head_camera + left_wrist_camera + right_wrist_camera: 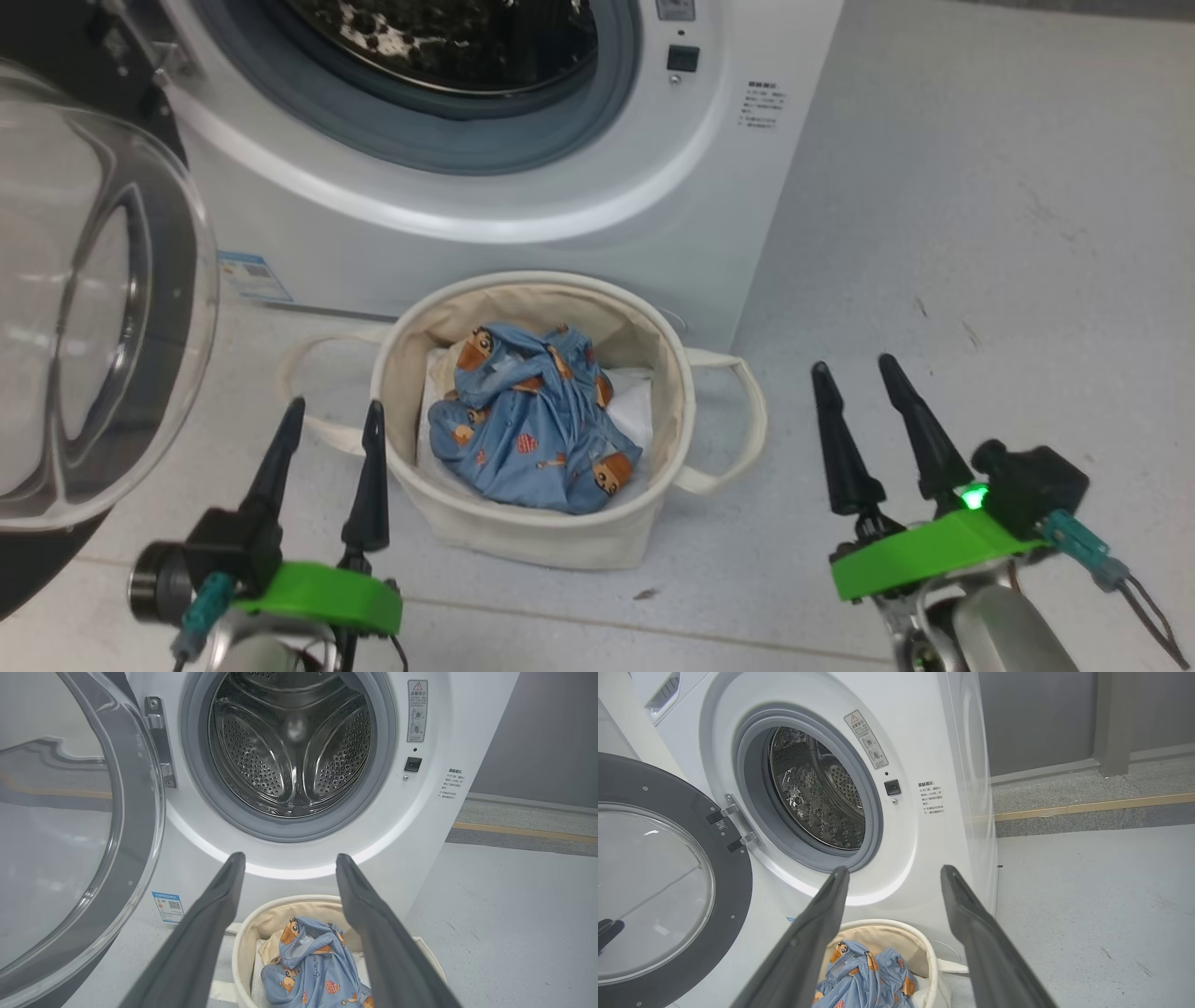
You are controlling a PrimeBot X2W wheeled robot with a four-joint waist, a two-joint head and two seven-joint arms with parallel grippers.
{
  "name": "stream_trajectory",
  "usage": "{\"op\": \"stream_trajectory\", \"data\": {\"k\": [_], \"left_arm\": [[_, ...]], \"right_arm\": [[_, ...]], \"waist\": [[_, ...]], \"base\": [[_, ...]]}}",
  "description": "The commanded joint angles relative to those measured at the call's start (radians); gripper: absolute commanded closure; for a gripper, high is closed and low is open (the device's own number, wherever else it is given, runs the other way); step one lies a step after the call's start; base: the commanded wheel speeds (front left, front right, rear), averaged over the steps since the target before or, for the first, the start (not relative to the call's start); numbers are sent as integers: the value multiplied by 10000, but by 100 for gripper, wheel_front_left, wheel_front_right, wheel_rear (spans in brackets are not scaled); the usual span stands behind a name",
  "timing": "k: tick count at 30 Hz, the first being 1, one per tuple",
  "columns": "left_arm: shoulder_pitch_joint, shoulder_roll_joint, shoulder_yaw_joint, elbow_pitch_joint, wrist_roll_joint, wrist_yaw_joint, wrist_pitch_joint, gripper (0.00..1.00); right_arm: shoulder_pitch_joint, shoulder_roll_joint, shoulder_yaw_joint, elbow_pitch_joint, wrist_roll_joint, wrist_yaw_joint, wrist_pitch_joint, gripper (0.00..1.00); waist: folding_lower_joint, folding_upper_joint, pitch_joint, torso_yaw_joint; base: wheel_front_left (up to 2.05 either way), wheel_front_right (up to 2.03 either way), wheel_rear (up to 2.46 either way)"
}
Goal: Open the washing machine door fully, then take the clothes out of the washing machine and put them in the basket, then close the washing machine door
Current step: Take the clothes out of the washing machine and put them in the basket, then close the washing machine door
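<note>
Fingers spread wide on the left gripper (336, 406), low at the near left, nothing between them, tips close to the basket's left handle (303, 359) in the head view. Same on the right gripper (852, 366) at the near right: fingers well apart, empty, above bare grey floor (980, 233), clear of the basket.

Between the two grippers and just ahead, the basket (560, 546), upright on the floor, right in front of the washing machine. Inside it the clothes (532, 420), bunched in a blue bear-print heap, lying on a white sheet (635, 397).

Behind the basket, the washing machine (560, 252), mouth uncovered, grey gasket (289, 830) all round. Through the left wrist view, drum (289, 742) of perforated steel with raised ribs.

At the left, the washing machine door (93, 308), swung wide on its hinge (159, 742), glass bowl bulging toward the head camera, black rim plain in the right wrist view. Small blue label (168, 906) low on the front panel, beside the door's lower edge.

Farthest back, right of the machine, dark wall (1041, 718) and yellow strip (1092, 805) along the floor.
</note>
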Motion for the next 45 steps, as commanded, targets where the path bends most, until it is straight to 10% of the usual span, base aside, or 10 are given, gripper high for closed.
{"op": "stream_trajectory", "data": {"k": [1, 45], "left_arm": [[-21, 28, 323, -421, -45, 71, -47, 0], [1894, -77, -545, -858, -389, 350, -47, 0]], "right_arm": [[44, 20, 68, -276, 107, 10, -124, 0], [1044, 20, -384, 121, 314, 10, -124, 0]], "waist": [[0, -1, -221, 164], [0, -1, -1793, -224]], "base": [[0, 0, 0], [0, 0, 0]]}}
